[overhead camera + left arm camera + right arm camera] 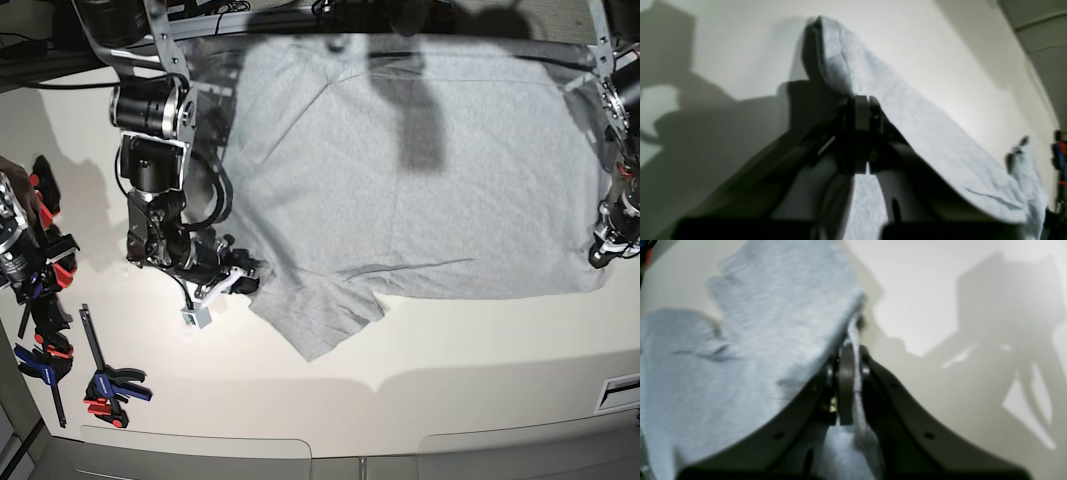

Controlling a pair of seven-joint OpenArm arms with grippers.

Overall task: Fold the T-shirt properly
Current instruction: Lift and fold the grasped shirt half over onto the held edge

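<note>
The light grey T-shirt (420, 180) lies spread over the white table, plain side up, with one sleeve (320, 315) pointing toward the front. My right gripper (243, 278) is at the shirt's left edge beside that sleeve. In the right wrist view the right gripper (850, 348) is shut on a thin fold of the T-shirt (756, 340). My left gripper (600, 255) is at the shirt's right front corner. In the left wrist view the left gripper (863, 99) is shut on the T-shirt (940, 133), which rises in a peak and sticks out beyond the fingertips.
Several red, blue and black clamps (40, 260) lie along the table's left side, one more clamp (112, 385) nearer the front. Bare table (450, 360) stretches in front of the shirt. Cables and arm bases crowd the back edge.
</note>
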